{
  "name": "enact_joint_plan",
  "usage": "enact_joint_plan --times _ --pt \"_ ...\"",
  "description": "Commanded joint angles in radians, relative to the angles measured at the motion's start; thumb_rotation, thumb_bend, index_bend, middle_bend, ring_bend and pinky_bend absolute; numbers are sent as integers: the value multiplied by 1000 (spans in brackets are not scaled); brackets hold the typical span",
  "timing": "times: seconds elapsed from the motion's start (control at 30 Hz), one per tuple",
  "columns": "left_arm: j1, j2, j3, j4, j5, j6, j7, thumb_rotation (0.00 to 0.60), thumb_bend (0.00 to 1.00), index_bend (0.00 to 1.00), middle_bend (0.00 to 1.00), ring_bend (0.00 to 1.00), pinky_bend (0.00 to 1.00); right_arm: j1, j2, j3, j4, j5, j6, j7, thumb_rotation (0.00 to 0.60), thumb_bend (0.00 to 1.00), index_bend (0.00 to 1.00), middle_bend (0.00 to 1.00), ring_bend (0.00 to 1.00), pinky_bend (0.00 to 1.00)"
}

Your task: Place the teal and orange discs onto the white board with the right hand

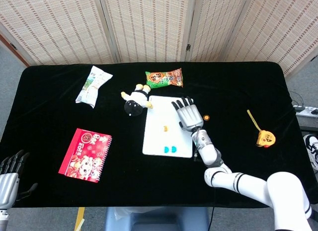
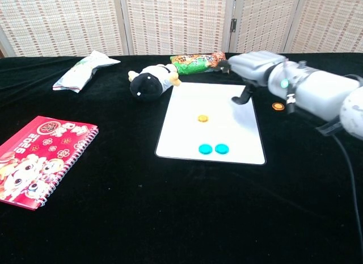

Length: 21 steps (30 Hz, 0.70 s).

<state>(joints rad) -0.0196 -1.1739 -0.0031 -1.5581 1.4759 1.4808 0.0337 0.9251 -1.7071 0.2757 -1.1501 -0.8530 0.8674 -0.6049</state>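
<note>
On the black bench (image 1: 49, 131) in the head view, the white board (image 1: 168, 125) lies at the middle with two teal discs (image 1: 170, 149) side by side near its near edge and one orange disc (image 1: 163, 126) alone toward its left-middle. The right hand (image 1: 188, 114) hovers over the board's far right corner, fingers spread and holding nothing. A second orange disc (image 1: 206, 117) sits on the cloth just right of the board, close to that hand. The left hand (image 1: 10, 169) rests at the near left edge, fingers apart and empty. Around the board lie a cow plush (image 1: 135, 100), a snack packet (image 1: 164, 78), a white pouch (image 1: 91, 85), a red notebook (image 1: 86, 154) and a tape measure (image 1: 265, 137). In the chest view the right hand (image 2: 249, 71) is raised beyond the board (image 2: 238, 133), its thumb hanging down and nothing pinched; the orange disc (image 2: 202, 118) and teal discs (image 2: 213, 149) lie flat on the white surface, and the stray orange disc (image 2: 277, 106) lies off it to the right. The likely trouble is that last disc: thin and flat on soft cloth, it may slide or tip away if the fingers close off-centre, and a low sweep across the board could scatter the discs already set down.
</note>
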Motion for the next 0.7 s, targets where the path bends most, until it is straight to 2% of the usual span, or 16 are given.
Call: enact_joint_plan --times 0.03,0.33,0.7 --pt "-2 -1 -1 -2 3 -1 2 600 269 0 0 63 0 -40 44 -16 -5 11 10 28 600 316 194 97 13 0" --pt "-12 -2 -2 -15 9 -9 17 600 269 0 0 62 0 -109 87 -53 69 36 -27 100 600 316 229 98 7 0" --pt "-13 2 -1 -33 4 -11 35 600 269 0 0 62 0 -95 14 -66 193 23 -84 122 600 316 292 113 9 0"
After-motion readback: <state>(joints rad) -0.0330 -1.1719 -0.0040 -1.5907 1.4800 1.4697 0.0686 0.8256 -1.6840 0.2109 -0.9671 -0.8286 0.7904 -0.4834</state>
